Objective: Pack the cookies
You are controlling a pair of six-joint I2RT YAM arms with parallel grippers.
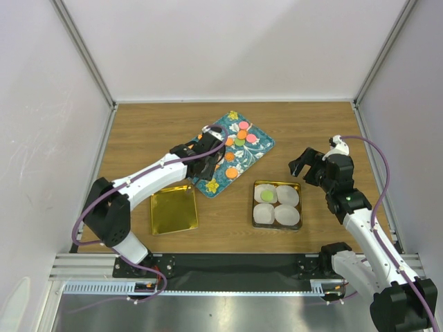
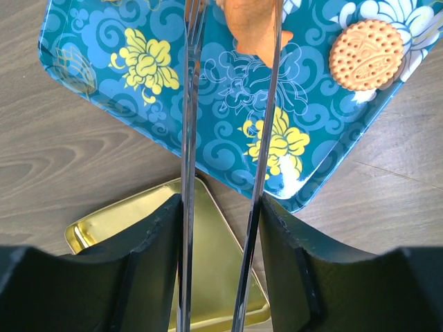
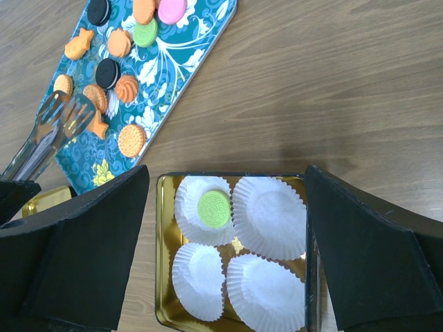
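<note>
The cookies (image 1: 240, 135) lie on a teal floral tray (image 1: 252, 155): orange, green, pink and black ones, also in the right wrist view (image 3: 118, 45). My left gripper (image 1: 197, 151) is shut on metal tongs (image 2: 190, 138), whose blades reach over the tray. An orange cookie (image 2: 252, 31) sits between the blade tips; I cannot tell if it is pinched. A round orange biscuit (image 2: 365, 45) lies to its right. One green cookie (image 3: 213, 208) rests in a paper cup of the gold tin (image 3: 160, 242). My right gripper (image 1: 304, 166) is open and empty above the tin.
The tin (image 1: 277, 185) holds several white paper cups (image 3: 270, 207); three are empty. A gold lid (image 1: 174, 209) lies left of the tin, under my left wrist (image 2: 118, 221). White walls enclose the wooden table on three sides.
</note>
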